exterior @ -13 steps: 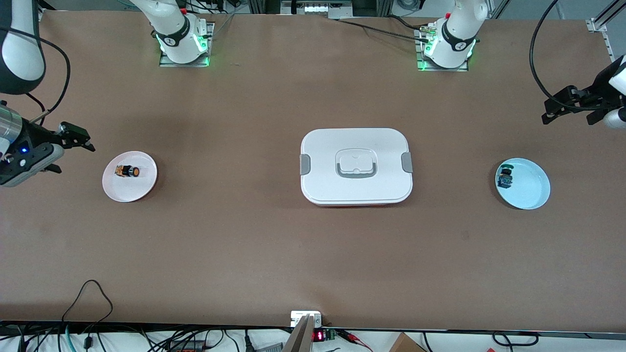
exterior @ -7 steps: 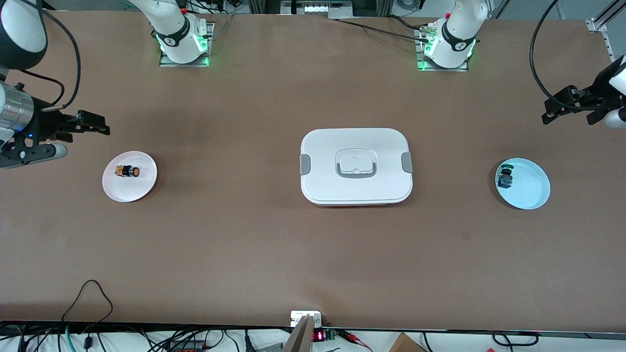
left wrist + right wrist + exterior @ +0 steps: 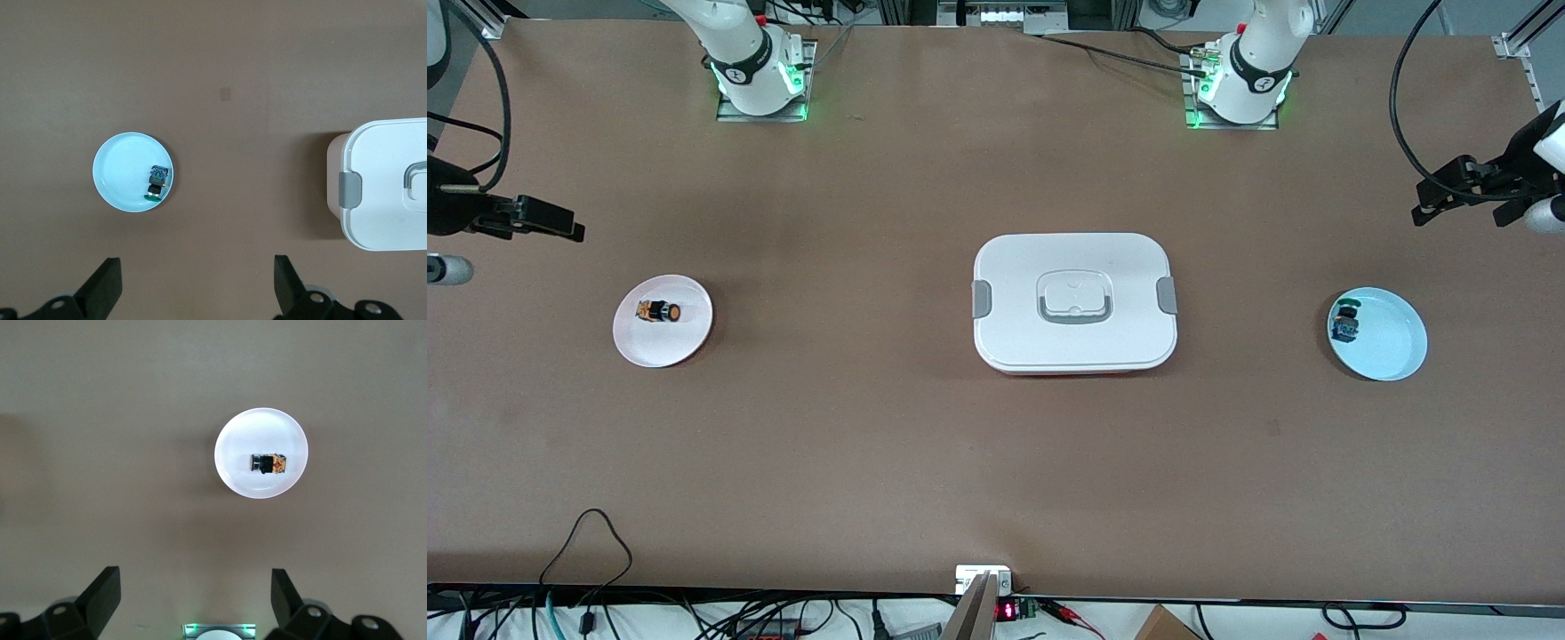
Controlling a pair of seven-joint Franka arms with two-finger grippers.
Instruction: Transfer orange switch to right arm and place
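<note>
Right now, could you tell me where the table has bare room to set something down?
Bare stretches lie between the white plate with the orange switch and the lidded box, between the box and the blue plate, and across the strip nearer the front camera. Nothing is crowded. Both end effectors, left and right, wait open at the table ends.

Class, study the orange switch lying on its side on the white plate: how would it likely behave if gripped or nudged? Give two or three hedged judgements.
The orange switch looks small and rigid, so probably light and stiff when gripped. Its round cap suggests it may roll if nudged. The white plate looks smooth, so the switch could slide.
</note>
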